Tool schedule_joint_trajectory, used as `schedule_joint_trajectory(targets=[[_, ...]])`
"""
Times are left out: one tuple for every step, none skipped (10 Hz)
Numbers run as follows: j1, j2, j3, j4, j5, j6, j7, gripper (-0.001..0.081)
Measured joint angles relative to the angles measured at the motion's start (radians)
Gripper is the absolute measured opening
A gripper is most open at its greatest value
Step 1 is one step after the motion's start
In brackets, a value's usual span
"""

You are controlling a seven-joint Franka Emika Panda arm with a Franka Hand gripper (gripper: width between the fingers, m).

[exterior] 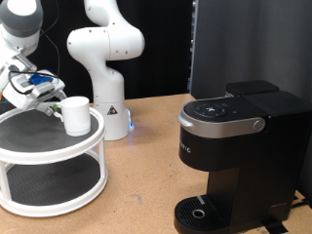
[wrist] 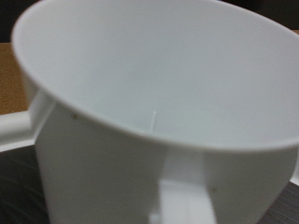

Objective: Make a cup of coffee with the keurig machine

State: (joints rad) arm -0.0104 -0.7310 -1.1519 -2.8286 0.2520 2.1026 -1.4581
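The cup, a plain white mug, stands upright on the top tier of a round white two-tier shelf at the exterior view's left. My gripper sits just left of the cup at rim height, very close to it. In the wrist view the cup fills the frame, with its handle facing the camera; my fingers do not show there. The keurig machine, boxy and black with a grey-silver handle band, stands at the right with its lid down and nothing on its drip tray.
The arm's white base stands behind the shelf on the wooden table. A dark panel rises behind the coffee maker. The shelf's lower tier holds nothing visible.
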Motion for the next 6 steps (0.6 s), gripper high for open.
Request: schedule_joint_trajectory(targets=[[0.002, 0.000, -0.001, 0.000, 0.000, 0.000, 0.000, 0.0798], [0.002, 0.000, -0.001, 0.000, 0.000, 0.000, 0.000, 0.0707], [0.003, 0.000, -0.001, 0.000, 0.000, 0.000, 0.000, 0.0571], [0.003, 0.000, -0.001, 0.000, 0.000, 0.000, 0.000, 0.0571], [0.003, 0.000, -0.001, 0.000, 0.000, 0.000, 0.000, 0.0370], [0.003, 0.000, -0.001, 0.000, 0.000, 0.000, 0.001, 0.0370]])
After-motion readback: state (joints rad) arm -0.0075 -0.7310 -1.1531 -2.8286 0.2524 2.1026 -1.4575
